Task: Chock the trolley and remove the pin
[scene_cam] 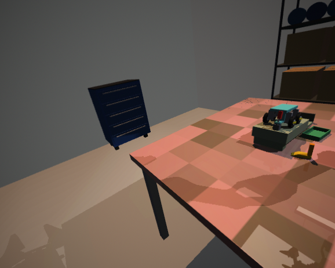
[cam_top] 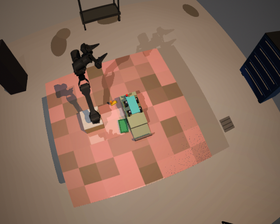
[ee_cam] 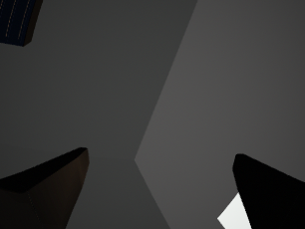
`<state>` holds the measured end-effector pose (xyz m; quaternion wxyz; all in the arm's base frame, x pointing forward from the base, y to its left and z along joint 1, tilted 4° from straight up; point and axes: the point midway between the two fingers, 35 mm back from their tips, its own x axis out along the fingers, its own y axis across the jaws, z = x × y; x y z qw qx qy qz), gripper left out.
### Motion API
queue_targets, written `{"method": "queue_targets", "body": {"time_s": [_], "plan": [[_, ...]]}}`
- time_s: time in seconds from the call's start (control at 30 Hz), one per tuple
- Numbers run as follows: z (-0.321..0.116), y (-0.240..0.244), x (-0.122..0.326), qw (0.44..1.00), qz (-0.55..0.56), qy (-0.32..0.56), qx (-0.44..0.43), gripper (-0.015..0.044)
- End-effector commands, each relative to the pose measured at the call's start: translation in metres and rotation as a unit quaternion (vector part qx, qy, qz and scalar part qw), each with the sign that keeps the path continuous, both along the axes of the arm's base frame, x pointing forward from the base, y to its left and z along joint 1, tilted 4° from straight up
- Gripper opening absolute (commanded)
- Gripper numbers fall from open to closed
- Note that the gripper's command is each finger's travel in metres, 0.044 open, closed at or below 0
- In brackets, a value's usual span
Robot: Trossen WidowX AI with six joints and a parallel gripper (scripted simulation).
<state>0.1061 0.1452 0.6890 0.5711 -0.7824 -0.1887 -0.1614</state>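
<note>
The trolley (cam_top: 133,104) (scene_cam: 284,108), with a turquoise top and black wheels, stands on the ramp (cam_top: 139,122) (scene_cam: 268,141). The red-headed stop pin (cam_top: 126,95) (scene_cam: 280,115) is upright at the trolley's uphill end. The yellow chock (cam_top: 114,103) (scene_cam: 302,154) lies on the table beside the ramp, apart from the trolley, its orange handle sticking up in the exterior view. The green tray (cam_top: 123,126) (scene_cam: 316,133) sits beside the ramp and looks empty. My gripper (cam_top: 102,49) (ee_cam: 162,160) is open and empty, raised high and well away from all of these. Contact between pin and trolley is too small to tell.
The arm rises from a pale base block (cam_top: 95,127) on the checkered table (cam_top: 126,165) (scene_cam: 209,162). A blue drawer cabinet (cam_top: 264,65) (scene_cam: 122,113) (ee_cam: 15,22) and a shelf rack (scene_cam: 279,46) stand beyond the table.
</note>
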Motion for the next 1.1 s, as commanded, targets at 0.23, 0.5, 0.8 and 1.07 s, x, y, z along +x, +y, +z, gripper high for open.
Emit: {"method": "queue_targets", "body": {"time_s": [0.23,0.5,0.8,1.07], "plan": [[0.006,-0.052,-0.006,0.977,0.114,0.003,0.183,0.0190],[-0.004,-0.116,0.015,0.885,0.234,0.031,0.402,0.0190],[-0.040,-0.167,0.066,0.720,0.317,0.088,0.611,0.0190],[-0.093,-0.187,0.125,0.544,0.331,0.144,0.757,0.0190]]}}
